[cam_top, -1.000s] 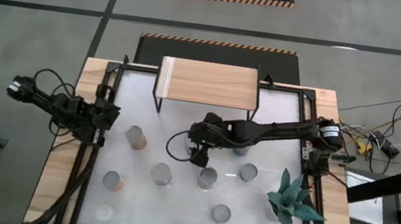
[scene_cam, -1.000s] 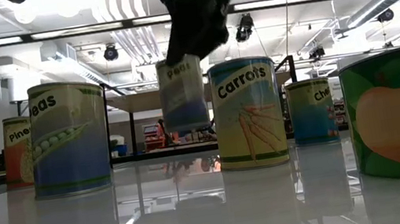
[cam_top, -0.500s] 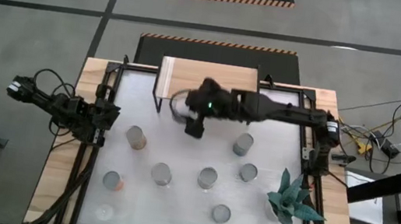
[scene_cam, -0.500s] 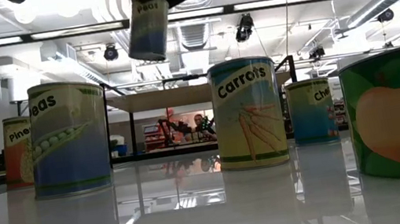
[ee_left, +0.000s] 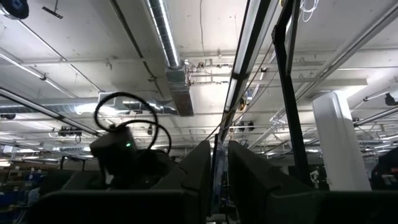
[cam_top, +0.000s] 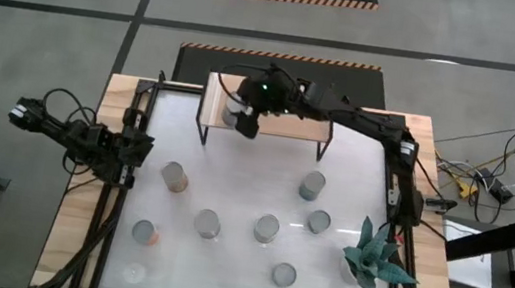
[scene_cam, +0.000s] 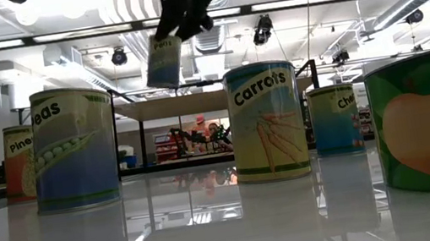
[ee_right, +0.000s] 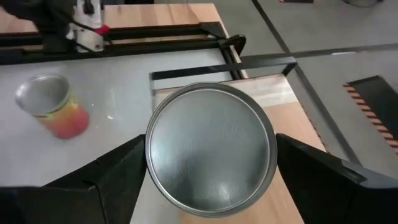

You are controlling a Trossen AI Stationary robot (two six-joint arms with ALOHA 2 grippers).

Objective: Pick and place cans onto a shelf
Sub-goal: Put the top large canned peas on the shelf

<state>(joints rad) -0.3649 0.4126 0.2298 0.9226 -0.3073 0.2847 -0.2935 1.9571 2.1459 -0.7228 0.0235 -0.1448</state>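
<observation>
My right gripper (cam_top: 241, 119) is shut on a can (cam_top: 232, 115) labelled Peas (scene_cam: 163, 61), above the left end of the light-wood shelf (cam_top: 283, 107). In the right wrist view the can's silver top (ee_right: 210, 149) fills the gap between my fingers, with the shelf board (ee_right: 298, 118) under it. Several other cans stand upright on their bases on the white table, such as one at the left (cam_top: 174, 177) and one in the middle (cam_top: 267, 228). My left gripper (cam_top: 139, 147) is parked at the table's left edge with its fingers close together (ee_left: 221, 177). My right gripper pinches the can's side wall just below the top rim (ee_right: 152, 146) between its two fingers (ee_right: 118, 180), one on each side. The fingers come from above, slanting down. The can (scene_cam: 163, 61) hangs below them, slightly tilted, clear of the shelf.
Cans stand at the right (cam_top: 312, 185) (cam_top: 318, 221) and near the front (cam_top: 284, 274) (cam_top: 143, 233) (cam_top: 207, 223). A can with an orange-red label (ee_right: 50, 112) stands left of the shelf. A green plant (cam_top: 378, 257) is at the right edge. Black frame rails run along the table's sides.
My right gripper has carried the Peas can up from the middle of the table and toward the far edge, to a spot above the shelf's left end. The can has stayed in the hold, lifted clear, and tipped slightly.
</observation>
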